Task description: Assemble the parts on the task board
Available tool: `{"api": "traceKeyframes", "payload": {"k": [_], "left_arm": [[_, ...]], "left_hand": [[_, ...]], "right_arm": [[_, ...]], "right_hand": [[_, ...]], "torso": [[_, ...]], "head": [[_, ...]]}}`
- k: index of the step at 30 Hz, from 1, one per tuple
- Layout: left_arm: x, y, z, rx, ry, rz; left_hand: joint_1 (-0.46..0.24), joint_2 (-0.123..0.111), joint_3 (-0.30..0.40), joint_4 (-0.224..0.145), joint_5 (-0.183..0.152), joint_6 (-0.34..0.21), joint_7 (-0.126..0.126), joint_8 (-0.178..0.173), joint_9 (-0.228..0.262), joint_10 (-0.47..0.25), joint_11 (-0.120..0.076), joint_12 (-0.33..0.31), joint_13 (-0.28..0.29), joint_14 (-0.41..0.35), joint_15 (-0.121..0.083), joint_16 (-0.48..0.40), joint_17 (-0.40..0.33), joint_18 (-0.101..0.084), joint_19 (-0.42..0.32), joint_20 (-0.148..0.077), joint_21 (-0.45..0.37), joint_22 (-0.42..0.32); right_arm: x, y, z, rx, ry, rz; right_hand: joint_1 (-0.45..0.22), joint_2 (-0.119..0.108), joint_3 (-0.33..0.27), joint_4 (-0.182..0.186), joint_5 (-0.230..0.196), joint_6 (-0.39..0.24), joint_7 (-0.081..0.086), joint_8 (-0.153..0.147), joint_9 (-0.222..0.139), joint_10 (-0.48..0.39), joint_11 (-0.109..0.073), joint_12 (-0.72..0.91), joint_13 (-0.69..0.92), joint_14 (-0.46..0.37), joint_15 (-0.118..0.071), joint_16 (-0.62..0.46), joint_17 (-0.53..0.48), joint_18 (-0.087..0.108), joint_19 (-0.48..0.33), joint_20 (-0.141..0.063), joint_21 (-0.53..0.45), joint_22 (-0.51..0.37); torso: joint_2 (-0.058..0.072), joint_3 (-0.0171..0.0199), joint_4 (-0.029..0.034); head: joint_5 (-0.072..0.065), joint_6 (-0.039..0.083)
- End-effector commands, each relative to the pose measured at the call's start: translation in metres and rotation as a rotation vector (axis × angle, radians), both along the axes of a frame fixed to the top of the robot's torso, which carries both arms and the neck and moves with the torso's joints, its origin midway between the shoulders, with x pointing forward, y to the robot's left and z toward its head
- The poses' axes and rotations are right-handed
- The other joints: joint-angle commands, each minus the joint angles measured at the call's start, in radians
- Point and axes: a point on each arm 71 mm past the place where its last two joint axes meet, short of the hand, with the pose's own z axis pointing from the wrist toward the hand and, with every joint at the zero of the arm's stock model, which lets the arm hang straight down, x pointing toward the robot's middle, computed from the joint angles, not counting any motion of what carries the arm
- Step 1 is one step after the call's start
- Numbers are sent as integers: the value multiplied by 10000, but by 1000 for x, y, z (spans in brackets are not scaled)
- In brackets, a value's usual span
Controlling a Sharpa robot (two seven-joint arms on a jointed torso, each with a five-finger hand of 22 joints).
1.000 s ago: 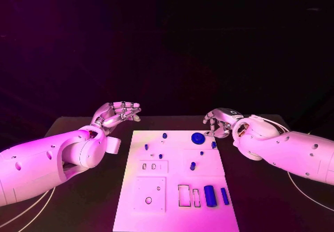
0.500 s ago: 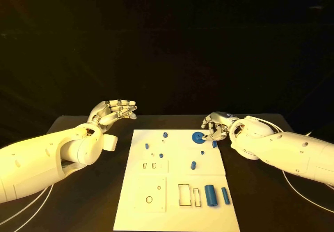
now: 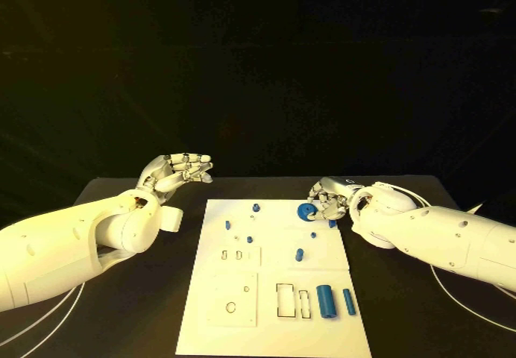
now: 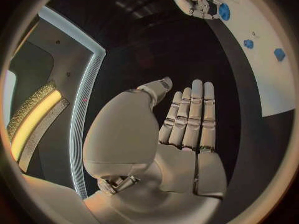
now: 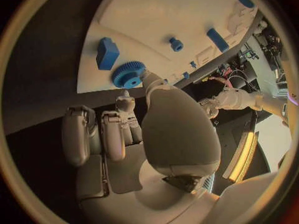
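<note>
right hand (image 3: pixel 328 198) has been lowered onto the gear (image 3: pixel 306 212) at the board's (image 3: pixel 269 298) far right corner; contact likely, grasp unconfirmed. left hand (image 3: pixel 180 171) is raised, empty, fingers curled. pickup appears underway.

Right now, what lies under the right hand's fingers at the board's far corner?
Under the right hand lies the blue gear on the board. A blue block lies beside it. Whether the fingers touch the gear cannot be told.
</note>
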Motion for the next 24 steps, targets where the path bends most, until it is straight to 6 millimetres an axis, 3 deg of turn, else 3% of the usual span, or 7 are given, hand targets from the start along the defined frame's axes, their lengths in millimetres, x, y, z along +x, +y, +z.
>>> {"api": "traceKeyframes", "payload": {"k": [1, 6, 8, 17, 24], "left_arm": [[0, -3, 2, -144, -85, -199], [0, -4, 2, -144, -73, -234], [0, -4, 2, -148, -71, -249], [0, -5, 2, -153, -65, -275], [0, -7, 1, -168, -50, -334]], "left_hand": [[-85, 9, 55, -1, -65, -61, 321, -24, 4, -61, 7, -37, -6, -55, -7, -64, -9, 62, -40, -4, -32, -13], [-81, 13, 61, -4, -64, -67, 325, -23, 5, -66, 10, -38, -4, -69, -3, -78, -18, 65, -54, 4, -40, -19], [-81, 13, 61, -4, -64, -67, 325, -23, 5, -66, 10, -38, -4, -69, -3, -78, -18, 65, -54, 4, -40, -19], [-76, 18, 65, -7, -63, -70, 327, -23, 6, -70, 12, -39, -3, -72, -2, -84, -23, 68, -59, 7, -43, -22], [-69, 28, 73, -10, -61, -72, 329, -22, 7, -73, 13, -38, -2, -75, 0, -90, -28, 72, -65, 12, -46, -24]], "right_arm": [[-1, 2, -3, -17, 311, 153], [1, 2, -7, -111, 584, 17], [2, 1, -8, -130, 643, -29], [1, 4, -11, -191, 946, -3], [1, 5, -11, -229, 916, 0]], "right_hand": [[129, 52, -2, 104, 24, 15, 0, 62, 15, 641, -31, 701, 860, 935, -56, 191, 2091, -157, 194, 7, 224, 1417], [100, 202, 86, 145, 145, 132, 55, -9, -2, 2506, 12, 2491, 3243, 1060, -13, 379, 2627, -371, 768, 37, 952, 2139], [94, 216, 125, 136, 235, 164, 67, -31, -9, 2762, 23, 2724, 3580, 1060, -1, 379, 2627, -397, 837, 49, 1039, 2226], [128, 284, 238, 118, 315, 214, 86, -61, -21, 2937, 39, 2889, 3822, 1060, 16, 379, 2627, -473, 1031, 65, 1283, 2460], [233, 362, 448, 61, 405, 308, 97, -79, -31, 2966, 49, 2926, 3890, 1060, 31, 379, 2627, -493, 1082, 82, 1348, 2522]], "torso": [[11, 3, -5], [12, 9, 8], [12, 8, 8], [9, 15, -18], [10, 13, -2]], "head": [[8, 1], [11, -27], [12, -30], [33, -58], [9, -77]]}}
